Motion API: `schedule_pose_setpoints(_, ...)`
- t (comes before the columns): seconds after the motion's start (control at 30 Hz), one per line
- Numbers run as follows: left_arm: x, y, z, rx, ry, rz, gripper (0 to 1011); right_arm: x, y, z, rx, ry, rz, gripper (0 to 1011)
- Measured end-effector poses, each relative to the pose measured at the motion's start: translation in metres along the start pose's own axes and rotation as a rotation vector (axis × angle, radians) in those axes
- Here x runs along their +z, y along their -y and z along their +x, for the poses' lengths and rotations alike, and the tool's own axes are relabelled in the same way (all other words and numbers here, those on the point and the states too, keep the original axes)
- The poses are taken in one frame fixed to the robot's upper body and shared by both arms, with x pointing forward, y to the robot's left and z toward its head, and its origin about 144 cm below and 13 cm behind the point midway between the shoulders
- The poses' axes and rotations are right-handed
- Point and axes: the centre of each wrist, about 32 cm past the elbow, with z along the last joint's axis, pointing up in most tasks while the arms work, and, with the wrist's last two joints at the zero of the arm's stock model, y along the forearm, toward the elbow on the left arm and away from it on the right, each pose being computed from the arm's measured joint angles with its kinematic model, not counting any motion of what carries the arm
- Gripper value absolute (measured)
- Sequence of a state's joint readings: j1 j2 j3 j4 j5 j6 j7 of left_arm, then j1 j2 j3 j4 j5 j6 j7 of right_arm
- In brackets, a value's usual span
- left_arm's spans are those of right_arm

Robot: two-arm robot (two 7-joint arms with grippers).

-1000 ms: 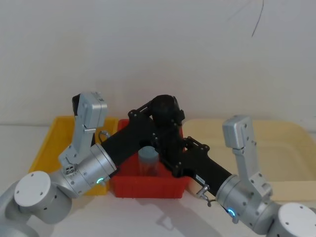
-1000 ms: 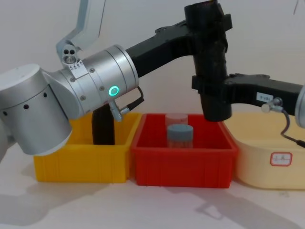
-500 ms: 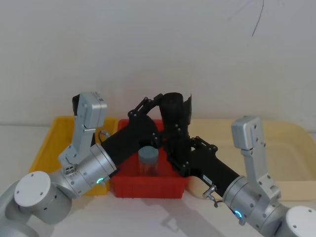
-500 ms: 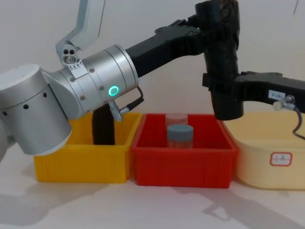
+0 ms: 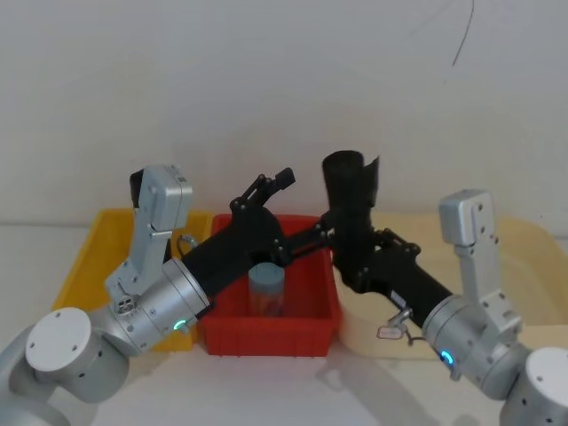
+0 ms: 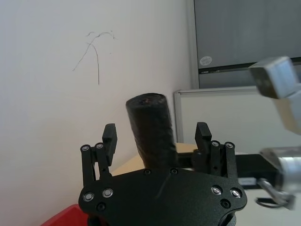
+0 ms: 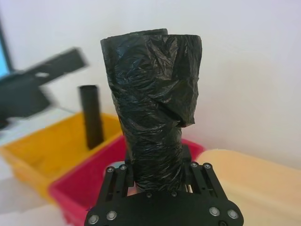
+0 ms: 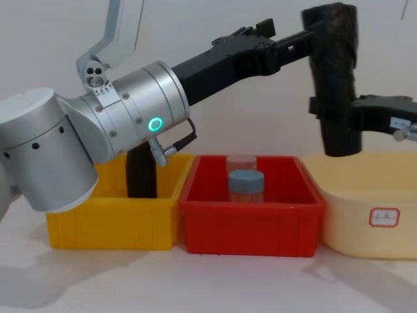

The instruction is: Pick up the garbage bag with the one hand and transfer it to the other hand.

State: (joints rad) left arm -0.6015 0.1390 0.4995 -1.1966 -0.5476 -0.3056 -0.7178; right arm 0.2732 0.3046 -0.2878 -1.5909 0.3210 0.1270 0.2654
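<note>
The left gripper (image 6: 156, 136) has its fingers spread wide, gripping nothing, just beside the garbage bag (image 8: 335, 78), which hangs upright in the air above the cream tub's (image 8: 352, 215) left edge, right of the red bin (image 8: 251, 228). The right gripper (image 8: 333, 120) pinches the roll's lower part, so the handover looks made. Next, the right gripper needs to carry the roll away to the right.
</note>
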Motion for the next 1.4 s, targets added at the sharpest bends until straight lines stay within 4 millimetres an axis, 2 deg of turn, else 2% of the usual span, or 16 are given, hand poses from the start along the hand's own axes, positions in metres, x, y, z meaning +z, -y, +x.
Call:
schedule_pose_setpoints(0.3, 0.000, 0.000, 0.000, 0.000, 0.000, 0.000, 1002, -0.003, -0.013, 0.039, -0.109, 0.023, -0.023, 551)
schedule_pose_setpoints(0.53, 0.000, 0.000, 0.000, 0.000, 0.000, 0.000, 1002, -0.005, -0.013, 0.069, -0.203, 0.043, -0.049, 551)
schedule_pose_setpoints(0.67, 0.000, 0.000, 0.000, 0.000, 0.000, 0.000, 1001, -0.006, -0.008, 0.089, -0.273, 0.058, -0.069, 551)
schedule_pose_setpoints(0.7, 0.000, 0.000, 0.000, 0.000, 0.000, 0.000, 1002, -0.006, -0.008, 0.089, -0.273, 0.058, -0.069, 551)
schedule_pose_setpoints(0.87, 0.000, 0.000, 0.000, 0.000, 0.000, 0.000, 1002, -0.007, 0.006, 0.113, -0.357, 0.075, -0.097, 551)
schedule_pose_setpoints(0.97, 0.000, 0.000, 0.000, 0.000, 0.000, 0.000, 1002, -0.008, 0.011, 0.119, -0.379, 0.081, -0.109, 552)
schedule_pose_setpoints(1.13, 0.000, 0.000, 0.000, 0.000, 0.000, 0.000, 1001, -0.009, 0.023, 0.127, -0.409, 0.092, -0.134, 709)
schedule_pose_setpoints(1.2, 0.000, 0.000, 0.000, 0.000, 0.000, 0.000, 1002, -0.008, 0.026, 0.129, -0.414, 0.097, -0.141, 737)
schedule_pose_setpoints(1.4, 0.000, -0.001, 0.000, 0.007, 0.001, -0.001, 1001, -0.003, 0.031, 0.128, -0.397, 0.109, -0.139, 910)
